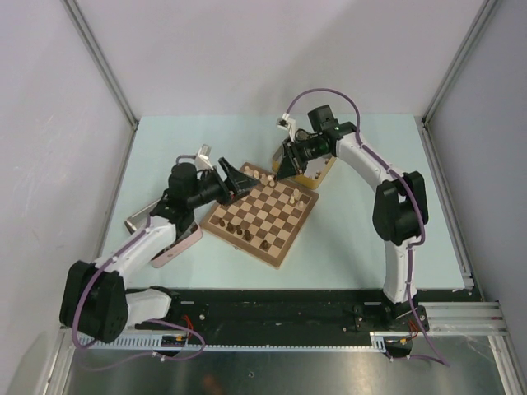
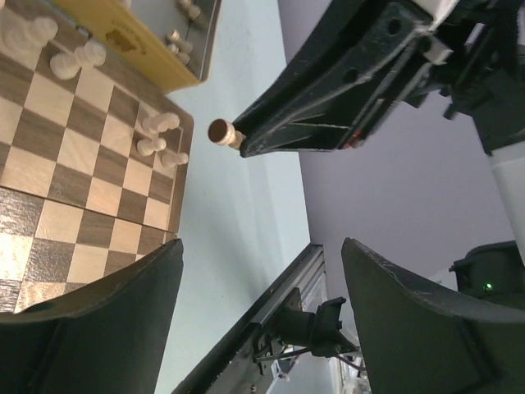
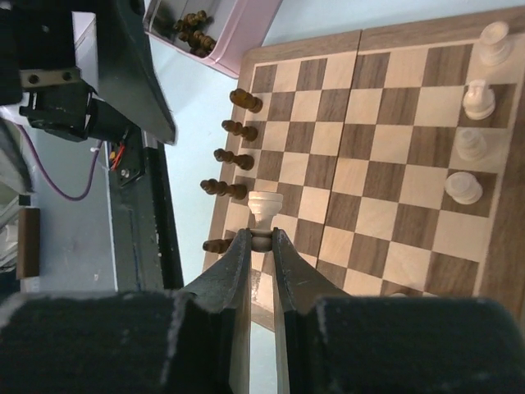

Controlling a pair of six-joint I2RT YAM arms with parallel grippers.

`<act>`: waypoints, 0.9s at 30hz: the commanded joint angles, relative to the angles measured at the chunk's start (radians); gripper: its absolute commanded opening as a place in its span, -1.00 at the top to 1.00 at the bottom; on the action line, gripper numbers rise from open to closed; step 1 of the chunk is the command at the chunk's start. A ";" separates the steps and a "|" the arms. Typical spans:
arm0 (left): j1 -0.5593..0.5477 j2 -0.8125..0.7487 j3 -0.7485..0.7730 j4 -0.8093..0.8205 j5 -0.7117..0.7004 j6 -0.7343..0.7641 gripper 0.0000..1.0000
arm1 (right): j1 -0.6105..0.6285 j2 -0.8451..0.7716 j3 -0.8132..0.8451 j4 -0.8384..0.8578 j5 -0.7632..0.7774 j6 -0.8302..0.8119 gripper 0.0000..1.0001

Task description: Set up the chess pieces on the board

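The board [image 1: 262, 216] lies tilted in the middle of the table. My right gripper [image 3: 262, 238] is shut on a pale beige chess piece [image 3: 264, 209], held above the board's squares. Several dark pieces [image 3: 234, 156] stand along one edge of the board [image 3: 369, 164], and several pale pieces [image 3: 476, 98] stand along the opposite edge. My left gripper [image 2: 261, 246] is open and empty, hovering at the board's far left corner [image 1: 243, 183]. In its view the right gripper's fingers [image 2: 328, 90] hold the pale piece [image 2: 220, 131] beyond the board [image 2: 74, 164].
A yellow tin [image 1: 317, 169] sits behind the board under the right gripper [image 1: 284, 170]; it holds pale pieces [image 2: 176, 41]. A pink tin [image 1: 177, 243] with dark pieces [image 3: 193, 29] lies left of the board. A dark rail [image 1: 288, 309] runs along the near edge.
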 commanded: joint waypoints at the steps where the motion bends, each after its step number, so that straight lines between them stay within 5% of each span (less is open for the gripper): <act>1: -0.034 0.071 0.053 0.042 -0.025 -0.051 -0.63 | 0.028 -0.060 -0.015 0.023 -0.045 0.033 0.93; 27: -0.061 0.200 0.116 0.070 -0.072 -0.127 -0.15 | 0.053 -0.094 -0.024 0.052 -0.097 0.028 0.93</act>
